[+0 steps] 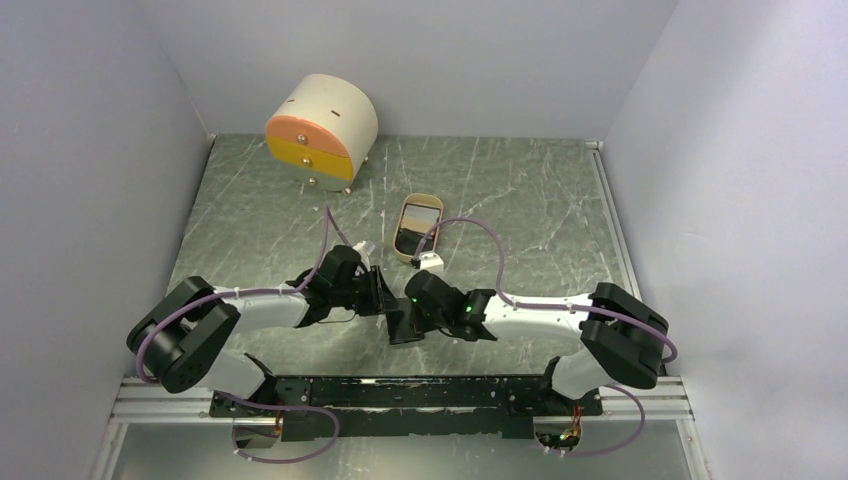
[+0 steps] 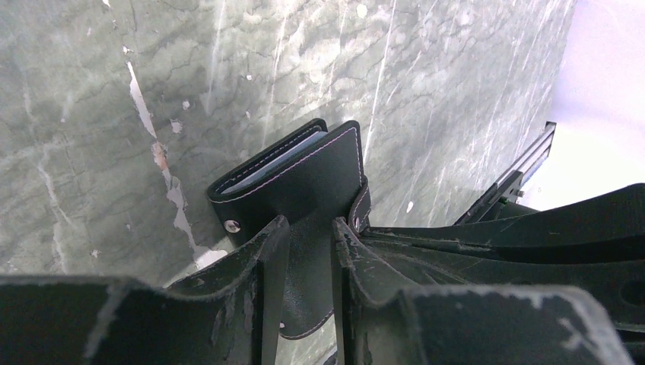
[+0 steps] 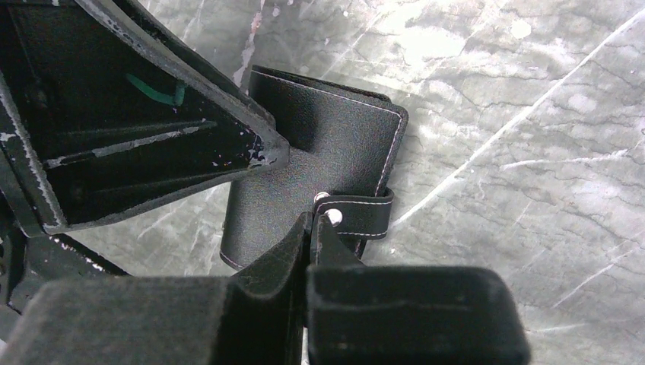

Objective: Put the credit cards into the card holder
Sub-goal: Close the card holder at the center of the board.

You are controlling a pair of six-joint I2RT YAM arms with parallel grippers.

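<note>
Black stitched leather-like skin, probably light and soft: the card holder (image 2: pixel 304 171) sits folded under the left gripper's (image 2: pixel 308 232) jaws, which are part open over its cover. The right gripper (image 3: pixel 313 228) is fully closed and seems to pinch the snap tab (image 3: pixel 363 215) right at its tips. The covers will likely flex and slide, so the stitched edge or the tab offers the surest hold. No brand or writing is legible.

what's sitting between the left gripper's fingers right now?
Nothing: the card holder's black stitched cover lies under the fingers of the left gripper, which are part open. Left wrist view shows this.
</note>
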